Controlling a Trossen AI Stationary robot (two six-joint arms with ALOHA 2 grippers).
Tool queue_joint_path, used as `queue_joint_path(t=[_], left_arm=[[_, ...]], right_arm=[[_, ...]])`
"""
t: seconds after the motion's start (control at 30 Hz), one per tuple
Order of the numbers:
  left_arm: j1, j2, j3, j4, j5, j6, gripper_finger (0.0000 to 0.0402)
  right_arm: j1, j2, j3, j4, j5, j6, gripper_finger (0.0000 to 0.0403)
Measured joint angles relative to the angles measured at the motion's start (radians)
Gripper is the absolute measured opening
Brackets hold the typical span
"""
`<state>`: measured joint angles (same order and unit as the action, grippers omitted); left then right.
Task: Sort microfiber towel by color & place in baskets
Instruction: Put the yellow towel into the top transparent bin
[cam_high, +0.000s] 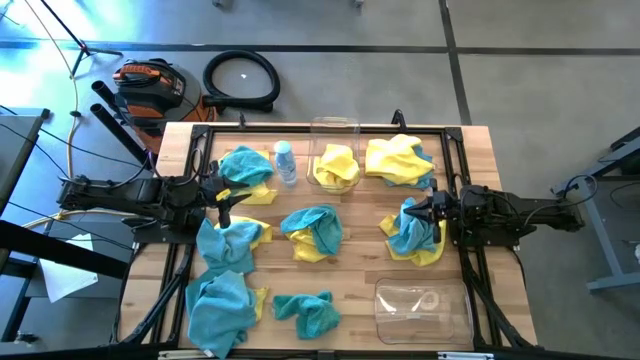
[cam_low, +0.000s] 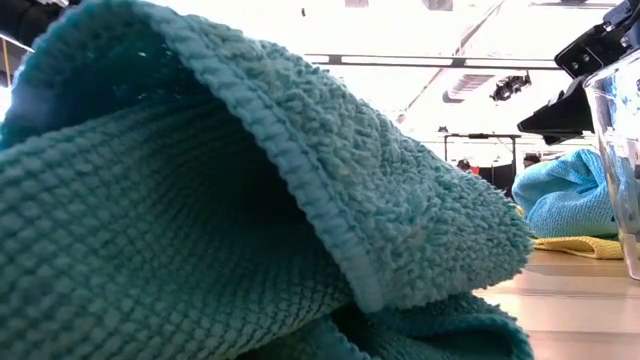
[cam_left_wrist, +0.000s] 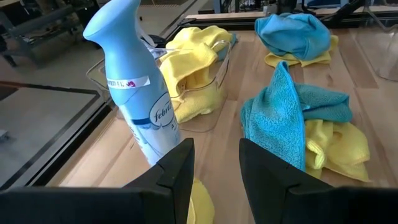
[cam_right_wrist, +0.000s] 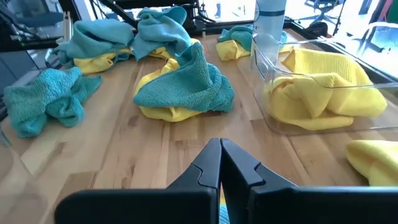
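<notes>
Teal towel (cam_low: 230, 200) fills the low view. Left fingers (cam_left_wrist: 214, 168) parted, empty, beside the spray bottle (cam_left_wrist: 134, 87); right fingers (cam_right_wrist: 221, 165) clenched on nothing. Risks: nudging the bottle over; lifting paired colours together. Yellow towels sit in one basket (cam_high: 333, 165); the other basket (cam_high: 420, 305) holds none. Slatted wood table (cam_high: 360, 270), grey floor, vacuum (cam_high: 148, 88) and hose (cam_high: 241, 79) beyond.

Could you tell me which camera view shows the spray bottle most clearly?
The left wrist view: the spray bottle stands close and upright beside the basket holding yellow towels. The high view shows it only small; the right wrist view shows just its lower body; the low view misses it.
</notes>
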<state>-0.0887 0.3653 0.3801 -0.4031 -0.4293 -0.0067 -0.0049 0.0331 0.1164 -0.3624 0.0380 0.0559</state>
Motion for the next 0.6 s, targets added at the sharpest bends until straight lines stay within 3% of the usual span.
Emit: queue_joint_path(t=[0.33, 0.6], left_arm=[[0.0, 0.0, 0.0, -0.003, 0.0, -0.023, 0.0115], [0.0, 0.016, 0.0, -0.003, 0.0, -0.139, 0.0115]], right_arm=[[0.0, 0.0, 0.0, 0.001, 0.018, -0.011, 0.0], [0.0, 0.0, 0.0, 0.039, 0.022, 0.017, 0.0]])
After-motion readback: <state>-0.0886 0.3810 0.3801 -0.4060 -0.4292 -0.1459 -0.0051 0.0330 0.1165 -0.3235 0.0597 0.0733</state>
